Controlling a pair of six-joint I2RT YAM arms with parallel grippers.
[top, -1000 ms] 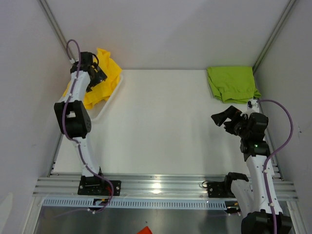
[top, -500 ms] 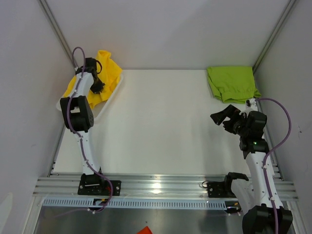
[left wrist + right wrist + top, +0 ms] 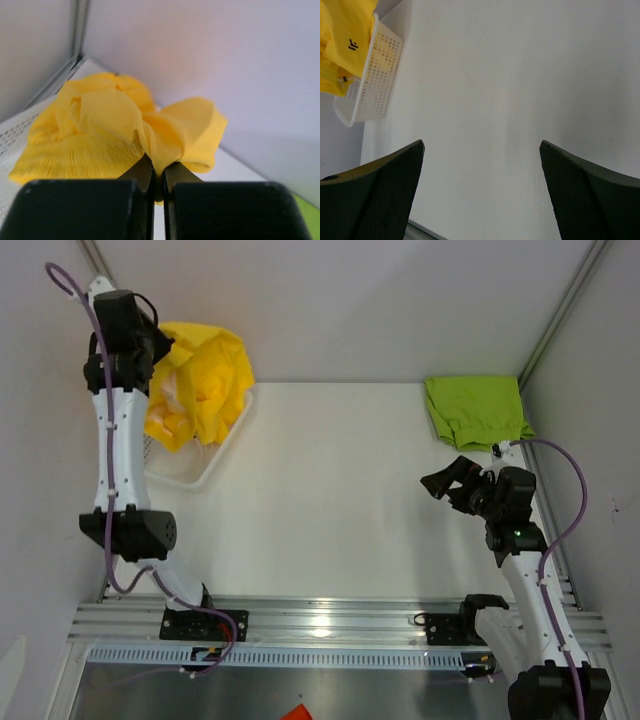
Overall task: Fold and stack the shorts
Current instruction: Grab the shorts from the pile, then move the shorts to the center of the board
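Note:
The yellow shorts (image 3: 205, 380) hang bunched above the white basket at the table's far left. My left gripper (image 3: 157, 348) is raised high and shut on a fold of them; in the left wrist view the yellow shorts (image 3: 100, 125) are pinched between the closed fingers of the left gripper (image 3: 159, 175). The lime green shorts (image 3: 475, 410) lie folded at the far right corner. My right gripper (image 3: 445, 475) hovers just in front of them, open and empty, facing left over bare table. In the right wrist view the right gripper (image 3: 481, 145) has nothing between its fingers.
The white mesh basket (image 3: 215, 465) stands against the left wall under the lifted shorts, also seen as the basket (image 3: 375, 75) in the right wrist view. Enclosure walls close in on the left, back and right. An aluminium rail (image 3: 330, 615) runs along the near edge.
My left gripper shut on the yellow shorts in the basket and then rose high, pulling them up out of it. The right gripper shifted slightly left and stayed open.

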